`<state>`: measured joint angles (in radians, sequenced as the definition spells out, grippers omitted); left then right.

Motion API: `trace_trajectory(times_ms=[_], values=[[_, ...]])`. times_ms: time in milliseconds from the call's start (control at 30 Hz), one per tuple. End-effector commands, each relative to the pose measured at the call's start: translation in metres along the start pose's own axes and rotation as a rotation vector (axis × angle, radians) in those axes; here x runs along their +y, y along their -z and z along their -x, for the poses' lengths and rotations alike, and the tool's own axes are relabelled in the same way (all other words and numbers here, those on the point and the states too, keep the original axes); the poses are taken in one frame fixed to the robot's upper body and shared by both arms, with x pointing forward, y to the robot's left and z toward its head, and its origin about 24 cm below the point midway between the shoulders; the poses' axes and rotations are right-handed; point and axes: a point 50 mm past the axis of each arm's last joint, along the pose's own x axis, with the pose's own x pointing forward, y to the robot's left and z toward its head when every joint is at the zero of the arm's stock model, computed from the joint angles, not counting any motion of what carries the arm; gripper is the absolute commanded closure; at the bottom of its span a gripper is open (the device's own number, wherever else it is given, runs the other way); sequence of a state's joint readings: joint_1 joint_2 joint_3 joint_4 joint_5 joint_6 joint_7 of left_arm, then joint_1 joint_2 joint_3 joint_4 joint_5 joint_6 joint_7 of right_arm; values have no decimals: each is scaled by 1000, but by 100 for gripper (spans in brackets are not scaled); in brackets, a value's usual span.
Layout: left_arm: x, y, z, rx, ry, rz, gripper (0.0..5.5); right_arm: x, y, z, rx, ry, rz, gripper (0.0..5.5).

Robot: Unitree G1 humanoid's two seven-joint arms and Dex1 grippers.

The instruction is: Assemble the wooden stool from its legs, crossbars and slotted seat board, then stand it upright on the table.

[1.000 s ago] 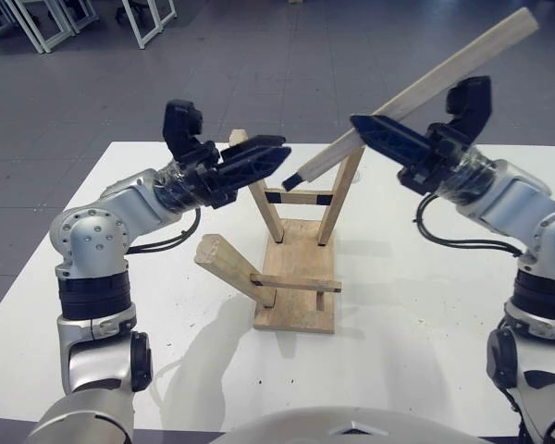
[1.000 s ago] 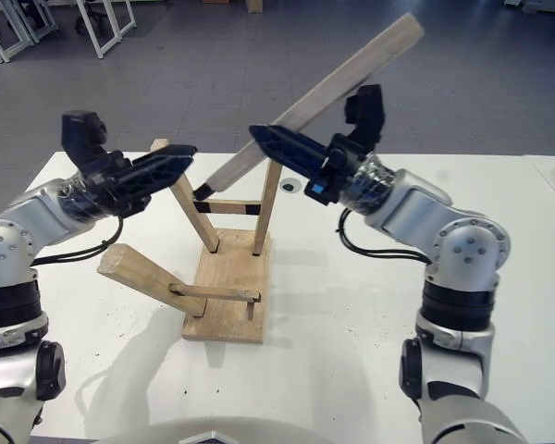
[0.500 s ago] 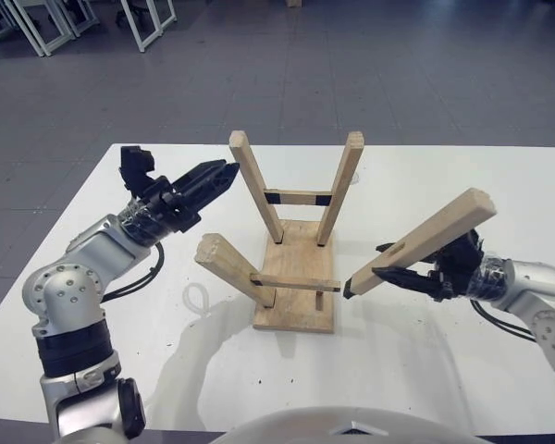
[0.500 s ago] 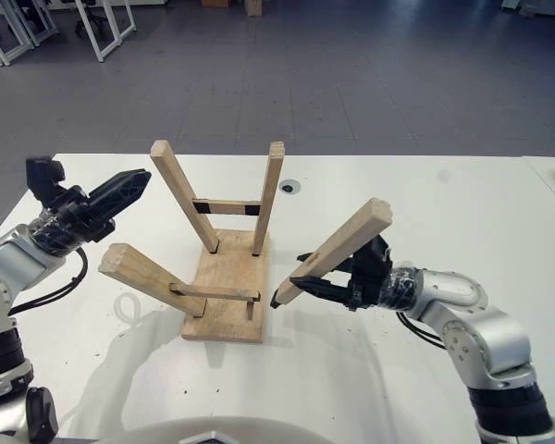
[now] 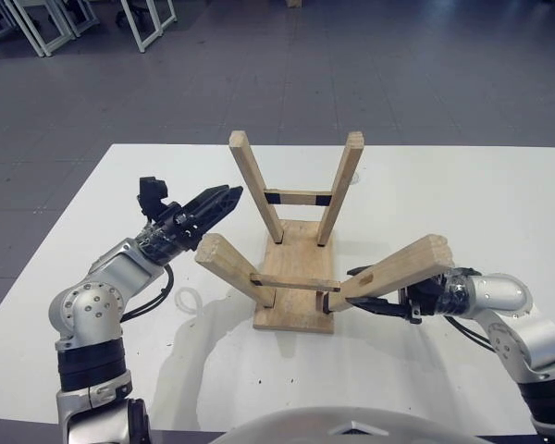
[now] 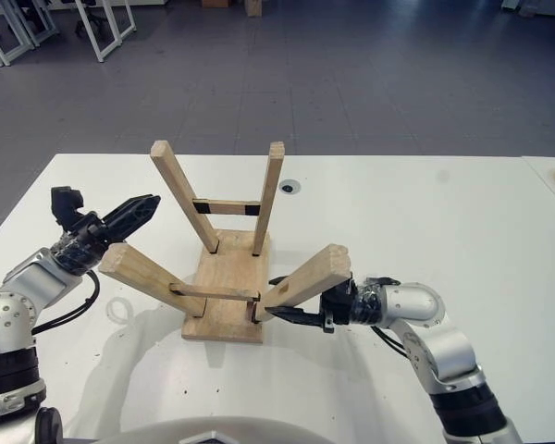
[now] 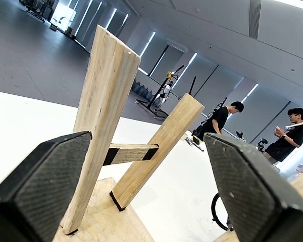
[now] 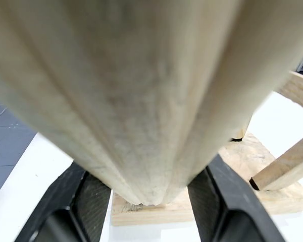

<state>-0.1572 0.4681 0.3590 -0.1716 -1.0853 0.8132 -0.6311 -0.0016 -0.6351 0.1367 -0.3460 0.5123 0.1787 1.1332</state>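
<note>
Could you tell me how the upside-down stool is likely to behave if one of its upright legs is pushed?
Probably stiff: the upright legs are tied by a crossbar. The seat board lies flat, so it would likely slide on the smooth table rather than tip. The leaning leg may sit looser.

A tilted pale wooden leg (image 5: 229, 264) stands between the left pincer (image 5: 229, 198) and the flat wooden seat board (image 5: 296, 250); the white counter's (image 5: 444, 199) far right offers passing room.
</note>
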Motion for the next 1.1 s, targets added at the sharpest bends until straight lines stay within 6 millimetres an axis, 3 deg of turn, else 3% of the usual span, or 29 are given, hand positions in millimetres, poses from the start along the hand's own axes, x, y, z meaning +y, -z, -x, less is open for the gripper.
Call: trace_trajectory(times_ms=[33,367,700,1100], values=[[1,4,-3,2,-8,-8,140,-1,-1,-4,-4,7,24,347],[-1,0,-7,17,6,-17,140,4,35,-6,83,14,10,347],[-6,1,-5,-11,-12,-30,140,-8,10,-17,298,32,41,347],[-7,3,-4,-40,-40,-35,140,7,37,-12,436,48,15,347]])
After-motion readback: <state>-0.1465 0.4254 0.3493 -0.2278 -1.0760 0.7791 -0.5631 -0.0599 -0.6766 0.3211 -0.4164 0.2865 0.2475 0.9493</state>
